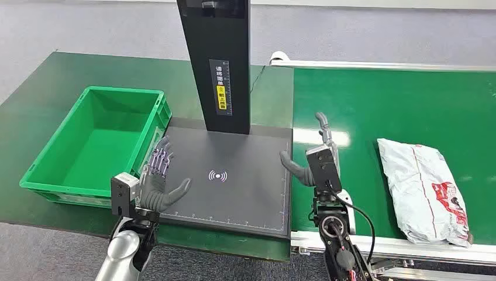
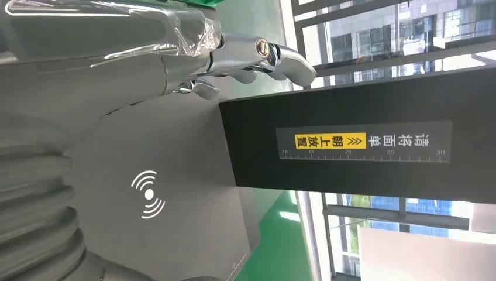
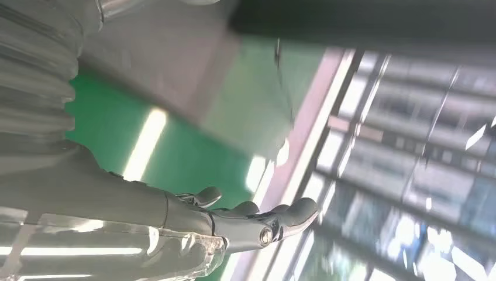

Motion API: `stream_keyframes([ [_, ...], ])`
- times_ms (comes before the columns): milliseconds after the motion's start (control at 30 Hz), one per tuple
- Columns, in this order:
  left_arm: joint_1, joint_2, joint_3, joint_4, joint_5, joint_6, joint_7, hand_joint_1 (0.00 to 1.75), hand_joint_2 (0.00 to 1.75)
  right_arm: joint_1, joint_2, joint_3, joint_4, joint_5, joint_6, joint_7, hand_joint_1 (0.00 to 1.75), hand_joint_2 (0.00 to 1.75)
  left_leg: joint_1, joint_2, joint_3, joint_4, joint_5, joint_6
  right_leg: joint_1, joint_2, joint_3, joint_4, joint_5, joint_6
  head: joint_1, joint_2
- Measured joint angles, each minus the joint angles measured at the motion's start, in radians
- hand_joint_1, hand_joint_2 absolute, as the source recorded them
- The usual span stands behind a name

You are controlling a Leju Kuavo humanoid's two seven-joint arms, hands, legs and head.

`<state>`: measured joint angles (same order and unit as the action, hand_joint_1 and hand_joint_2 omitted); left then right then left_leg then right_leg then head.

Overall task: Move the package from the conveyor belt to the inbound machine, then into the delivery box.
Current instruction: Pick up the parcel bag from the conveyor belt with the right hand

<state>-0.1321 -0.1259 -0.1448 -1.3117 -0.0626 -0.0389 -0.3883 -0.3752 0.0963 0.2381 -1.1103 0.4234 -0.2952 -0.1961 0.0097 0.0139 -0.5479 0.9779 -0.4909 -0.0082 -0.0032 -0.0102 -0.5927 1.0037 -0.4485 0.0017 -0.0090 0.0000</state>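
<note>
The package [image 1: 424, 188], a grey poly mailer, lies on the conveyor belt [image 1: 398, 105], right of the inbound machine [image 1: 228, 170]. Both hands are wide and empty: left hand [image 1: 158, 178] at the machine's left edge, right hand [image 1: 313, 158] at its right. Risk: the slack, slippery bag may slide from the grasp or sag and catch the machine's edge.
</note>
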Motion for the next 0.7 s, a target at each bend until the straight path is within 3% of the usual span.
stream_keyframes([
  [300, 0.016, 0.001, 0.02, -0.024, 0.003, -0.006, -0.006, 0.0, 1.75, -0.197, -0.088, -0.096, 0.21, 0.175, -0.125, -0.022, 0.0, 1.75, 0.0, -0.001, 0.0, 0.001, 0.0, 0.0, 0.0, 0.0, 0.0, 0.0, 0.001, 0.001, 0.0, 0.0],
  [700, 0.026, 0.0, 0.03, -0.032, 0.003, -0.006, -0.008, 0.0, 1.75, -0.236, -0.116, -0.123, 0.3, 0.184, -0.133, -0.03, 0.0, 1.75, 0.0, -0.001, 0.0, 0.0, 0.0, 0.0, 0.0, 0.0, 0.0, 0.0, 0.0, 0.001, 0.0, 0.0],
])
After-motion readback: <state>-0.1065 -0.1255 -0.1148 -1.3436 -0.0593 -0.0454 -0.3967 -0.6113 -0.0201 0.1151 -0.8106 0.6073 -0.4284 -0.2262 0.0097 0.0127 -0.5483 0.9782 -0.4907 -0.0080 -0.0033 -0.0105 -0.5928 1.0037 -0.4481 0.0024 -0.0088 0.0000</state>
